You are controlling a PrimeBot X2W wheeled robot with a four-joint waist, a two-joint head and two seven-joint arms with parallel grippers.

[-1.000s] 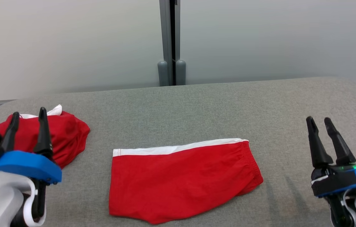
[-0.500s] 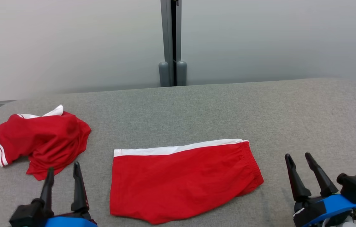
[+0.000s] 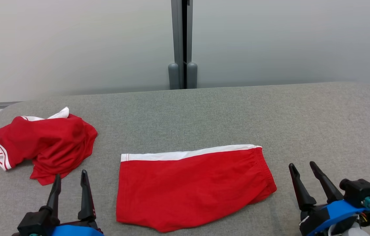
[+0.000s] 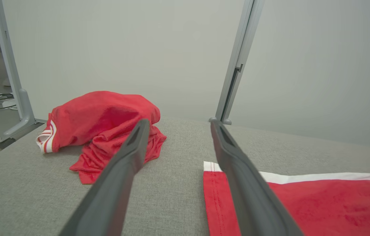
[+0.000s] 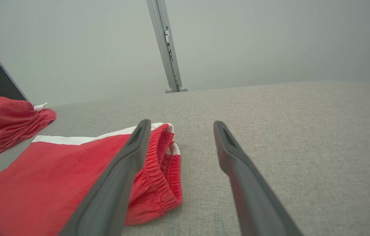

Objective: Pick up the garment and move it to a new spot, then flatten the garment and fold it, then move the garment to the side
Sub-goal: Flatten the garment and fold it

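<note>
1. The left gripper [image 3: 70, 173] sits low at the near edge of the grey padded table [image 3: 204, 111]. Its two dark fingers are spread wide with nothing between them, so it grips nothing.
2. The right gripper [image 3: 301, 164] mirrors it at the other side, jaws equally wide and empty.
3. The red shorts [image 3: 195, 188], which I take to be the task's garment, lie flat between the two grippers. They are just right of the left fingers and just left of the right fingers, touching neither.
4. Their white stripe [image 3: 188, 154] runs along the edge farthest from both grippers. The gathered waistband [image 5: 163, 164] faces the right gripper, and the right wrist view shows it doubled in layers, which suggests the fold is already made.
5. A crumpled red garment [image 3: 45, 144] lies ahead of the left gripper and slightly to its left, well apart from the shorts. Whether it is waiting its turn or has been set aside, I cannot tell.
6. The grippers flank the shorts' two short ends with jaws wide, which reads as a ready stance. Each could take one end, so the shorts travel to the side level and the fold does not slip open.
</note>
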